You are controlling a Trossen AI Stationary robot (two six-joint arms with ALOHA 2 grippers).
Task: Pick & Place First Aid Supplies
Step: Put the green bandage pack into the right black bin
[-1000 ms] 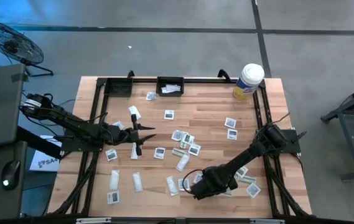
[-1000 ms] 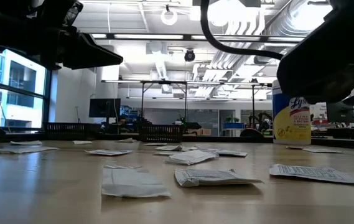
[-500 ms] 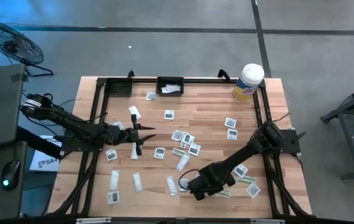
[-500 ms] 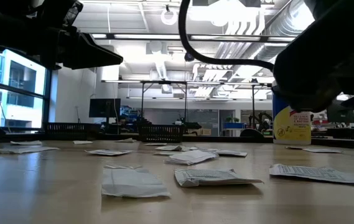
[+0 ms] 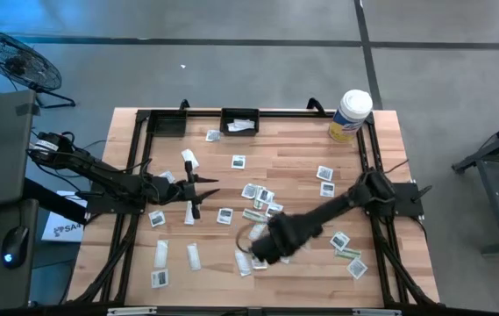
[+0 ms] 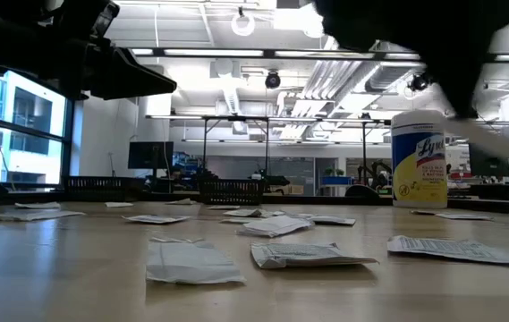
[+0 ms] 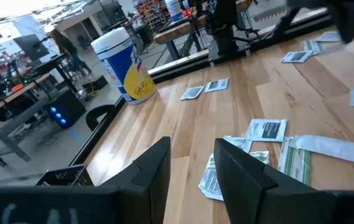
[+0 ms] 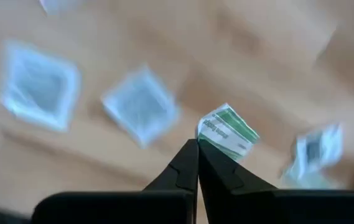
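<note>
Right gripper (image 8: 198, 144) closed on the corner of a green-printed packet (image 8: 228, 130), lifted well apart from the white tub (image 5: 350, 115). Thin, limp, light; likely slippery. Edge pinch suits. Left gripper (image 7: 192, 158) part-open, empty.

Pale matt wooden table (image 5: 293, 145), papery crinkled packets (image 6: 308, 256), glossy plastic tub (image 6: 418, 172)

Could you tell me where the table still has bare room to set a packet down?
Bare wood lies between the white tub, the black bin and two square packets. The middle, around the right gripper, is crowded.
</note>
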